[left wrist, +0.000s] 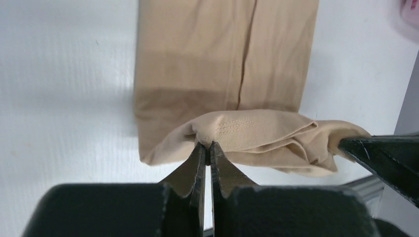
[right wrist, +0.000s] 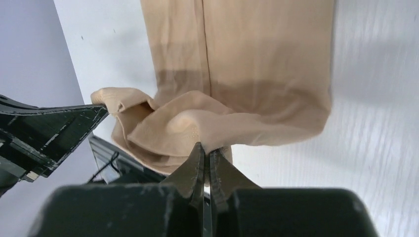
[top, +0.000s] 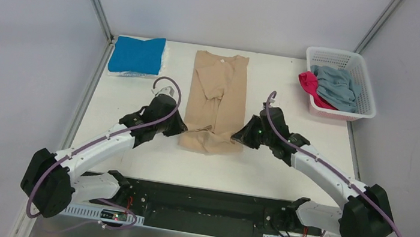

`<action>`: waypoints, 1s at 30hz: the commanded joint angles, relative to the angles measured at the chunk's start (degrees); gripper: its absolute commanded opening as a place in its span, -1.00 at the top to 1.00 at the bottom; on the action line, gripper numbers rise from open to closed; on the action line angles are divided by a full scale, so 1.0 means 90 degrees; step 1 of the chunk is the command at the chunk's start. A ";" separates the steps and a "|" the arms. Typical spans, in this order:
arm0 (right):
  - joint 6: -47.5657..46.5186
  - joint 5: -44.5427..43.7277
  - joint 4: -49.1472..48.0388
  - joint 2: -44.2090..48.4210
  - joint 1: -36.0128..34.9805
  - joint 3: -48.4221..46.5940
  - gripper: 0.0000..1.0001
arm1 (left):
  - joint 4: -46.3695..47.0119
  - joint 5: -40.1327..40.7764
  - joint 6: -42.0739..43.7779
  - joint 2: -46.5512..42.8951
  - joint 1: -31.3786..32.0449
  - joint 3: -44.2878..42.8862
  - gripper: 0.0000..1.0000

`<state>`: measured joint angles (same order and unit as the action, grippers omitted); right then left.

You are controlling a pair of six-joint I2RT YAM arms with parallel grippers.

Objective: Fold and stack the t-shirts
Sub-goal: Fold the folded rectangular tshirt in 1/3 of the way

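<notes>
Tan t-shirt (top: 218, 89), frame centre on worktop (top: 132, 94): left jaws and right jaws each clamped on a hem corner, held level, evidently for an even fold.

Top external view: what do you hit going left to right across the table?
blue t-shirt → left gripper → tan t-shirt → right gripper → pink t-shirt → grey-blue t-shirt, the last two in the white basket.

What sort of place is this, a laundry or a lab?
Probably a robot test bench: white table walled by plain grey panels, two arms bolted at its near edge, left gripper and right gripper pinching a tan shirt.
</notes>
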<state>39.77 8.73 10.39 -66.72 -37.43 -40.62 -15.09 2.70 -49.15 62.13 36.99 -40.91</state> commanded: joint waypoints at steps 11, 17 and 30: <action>-0.0920 -0.0804 -0.0787 -0.1593 0.0690 -0.1741 1.00 | 0.1431 -0.0763 0.0939 0.2098 -0.1352 -0.1573 1.00; -0.1149 -0.0573 -0.1067 -0.2274 0.1002 -0.2217 1.00 | 0.1544 -0.1053 0.1111 0.2899 -0.1696 -0.2159 1.00; -0.1107 0.0161 -0.1620 -0.3693 0.1491 -0.2956 1.00 | 0.1456 -0.1489 0.1263 0.4254 -0.2148 -0.3058 1.00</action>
<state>30.39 8.25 -0.05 -97.47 -25.15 -63.57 -2.63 -9.17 -39.35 98.32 18.85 -65.04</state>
